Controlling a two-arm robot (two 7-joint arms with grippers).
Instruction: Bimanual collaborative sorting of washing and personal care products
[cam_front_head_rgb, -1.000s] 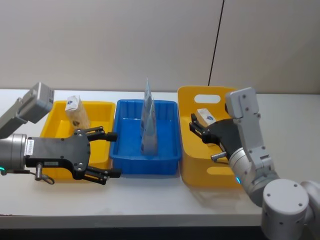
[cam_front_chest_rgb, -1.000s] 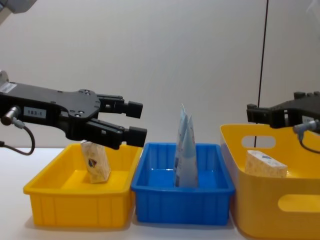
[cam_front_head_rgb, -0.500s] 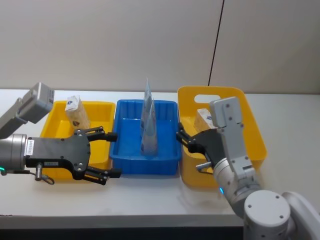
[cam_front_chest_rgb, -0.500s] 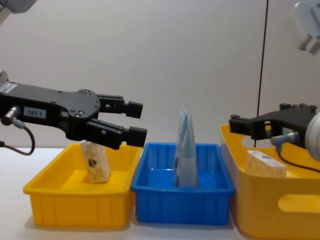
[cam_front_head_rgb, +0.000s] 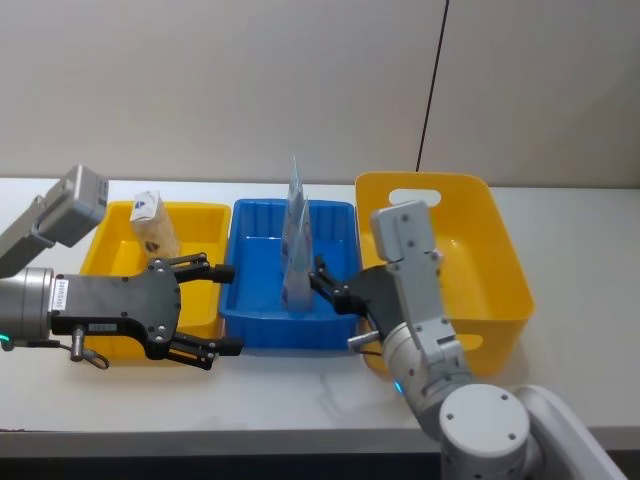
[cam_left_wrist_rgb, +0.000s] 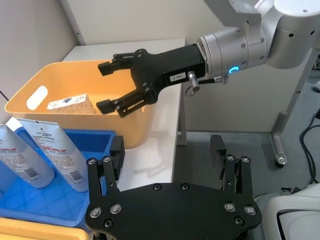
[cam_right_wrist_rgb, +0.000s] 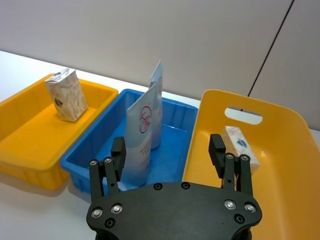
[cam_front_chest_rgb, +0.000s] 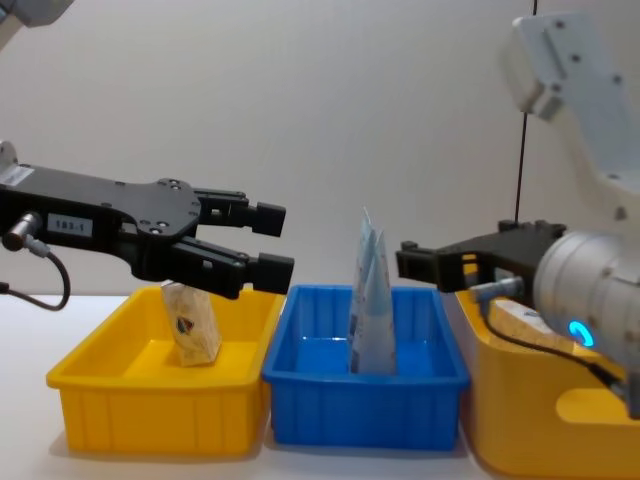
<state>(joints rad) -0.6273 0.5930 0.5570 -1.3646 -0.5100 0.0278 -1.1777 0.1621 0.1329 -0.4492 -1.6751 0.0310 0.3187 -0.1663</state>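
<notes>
Three bins sit side by side on the white table (cam_front_head_rgb: 300, 392). The two pouches (cam_front_head_rgb: 297, 255) stand upright, one close behind the other, in the middle of the blue bin (cam_front_head_rgb: 290, 330). The beige pack (cam_front_head_rgb: 152, 222) stands a little tilted at the far end of the left bin (cam_front_head_rgb: 192, 232). The cream pack (cam_right_wrist_rgb: 239, 144) lies on its side in the right bin (cam_front_head_rgb: 480, 270), near the wall next to the blue bin. The left gripper (cam_front_head_rgb: 225, 310) hangs in the air above the near part of the left bin, pointing toward the blue bin. Its fingers are spread wide with nothing between them, and it is well clear of the beige pack. The right gripper (cam_front_head_rgb: 322, 282) reaches across from the right bin's side and hovers over the blue bin's right edge, just beside the nearer pouch. I can't tell whether it touches the pouch. Its fingers are also spread apart and empty.
</notes>
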